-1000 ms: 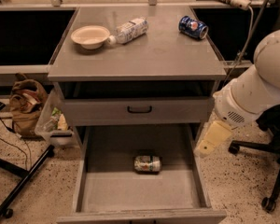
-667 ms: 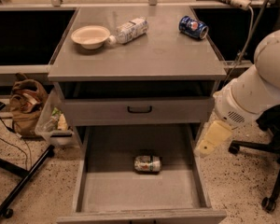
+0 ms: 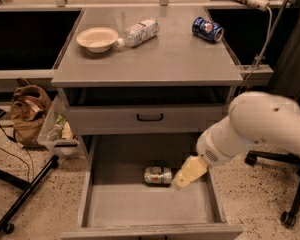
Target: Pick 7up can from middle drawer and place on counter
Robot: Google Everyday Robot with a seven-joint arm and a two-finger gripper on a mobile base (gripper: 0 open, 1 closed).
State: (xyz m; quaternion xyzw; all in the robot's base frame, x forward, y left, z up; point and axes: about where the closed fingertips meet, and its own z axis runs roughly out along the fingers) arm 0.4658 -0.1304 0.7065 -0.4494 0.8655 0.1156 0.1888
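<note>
The 7up can [image 3: 156, 175], silvery with green, lies on its side on the floor of the open middle drawer [image 3: 140, 205], near the middle. My gripper [image 3: 186, 174], cream-coloured at the end of the white arm, hangs low over the drawer just right of the can, very close to it. I cannot tell whether it touches the can. The counter [image 3: 165, 61] is the grey top of the cabinet above.
On the counter lie a cream bowl [image 3: 97, 38], a clear plastic bottle [image 3: 139, 32] and a blue Pepsi can [image 3: 207, 29]. A closed drawer front with a black handle [image 3: 150, 117] sits above the open drawer. A brown bag [image 3: 29, 113] is at left, chair legs [image 3: 290, 204] at right.
The arm has swung left and down, bringing the gripper from the drawer's right edge to just beside the can. The can has not moved.
</note>
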